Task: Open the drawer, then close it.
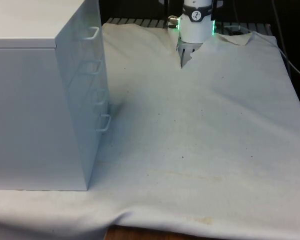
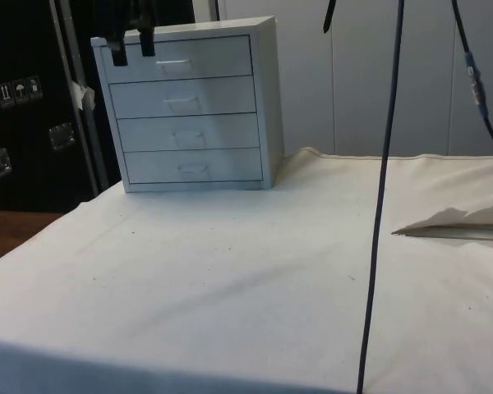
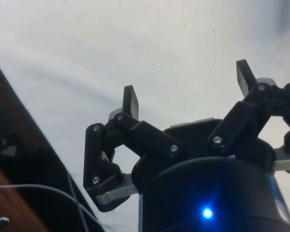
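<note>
I find the white chest of drawers [image 1: 40, 95] standing on the desk [image 1: 200, 150] at the front view's left, its drawer fronts facing the front view's right. In the side view the chest [image 2: 189, 111] sits at the far end of the cloth, fronts toward that camera. It has four drawers stacked one above another, each with a small white handle. All four fronts sit flush with the frame in the side view; I see no drawer pulled out. The top drawer [image 2: 181, 59] carries its handle [image 2: 174, 62] at mid-width; in the front view the four handles project in a column along the chest's edge, the top one [image 1: 93, 33] nearest the chest's upper corner.

The jaws [image 3: 188, 94] are spread wide in the wrist view, with nothing between the two black fingers [image 3: 130, 101]; white cloth lies beyond them. In the side view the jaws [image 2: 131, 45] hang in the air well out in front of the chest, only overlapping its upper corner in the picture, and apart from the top drawer's handle. The fingertips do not touch the chest there.

The white cloth [image 2: 230, 279] covers the desk and lies wrinkled near the robot's base [image 1: 195, 30]. A dark cable [image 2: 378, 205] hangs down across the side view.
</note>
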Robot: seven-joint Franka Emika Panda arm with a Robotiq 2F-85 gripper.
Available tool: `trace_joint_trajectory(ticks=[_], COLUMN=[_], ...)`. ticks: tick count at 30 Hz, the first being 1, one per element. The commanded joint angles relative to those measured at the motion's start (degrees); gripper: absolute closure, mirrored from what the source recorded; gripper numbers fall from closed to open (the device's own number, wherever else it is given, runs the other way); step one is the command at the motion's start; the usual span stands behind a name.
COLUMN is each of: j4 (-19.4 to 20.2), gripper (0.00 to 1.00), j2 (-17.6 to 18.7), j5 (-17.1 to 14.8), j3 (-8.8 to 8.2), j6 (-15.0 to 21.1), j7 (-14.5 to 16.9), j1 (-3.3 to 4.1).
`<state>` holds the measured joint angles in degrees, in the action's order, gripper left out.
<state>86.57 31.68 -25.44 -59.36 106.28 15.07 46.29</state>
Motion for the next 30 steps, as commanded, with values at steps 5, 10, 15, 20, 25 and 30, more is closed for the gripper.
trace_joint_trajectory(ticks=[5, 10, 15, 20, 25, 30], j4=[0.23, 0.57, 0.63, 0.17, -1.09, -2.58], gripper=[0.00, 0.00, 0.00, 0.00, 0.00, 0.00], j2=[0.63, 1.49, 1.60, 2.29, 3.44, 4.81], j5=[-0.57, -0.46, -0.34, 0.23, 1.60, 2.18], j3=[0.34, 0.69, 0.74, 0.69, 0.57, 0.17], j6=[3.04, 6.30, 7.22, 6.47, 5.04, 3.72], j7=[0.29, 0.34, 0.17, 0.00, -0.17, -0.06], j1=[-0.17, -0.17, -0.11, -0.29, -0.74, -1.15])
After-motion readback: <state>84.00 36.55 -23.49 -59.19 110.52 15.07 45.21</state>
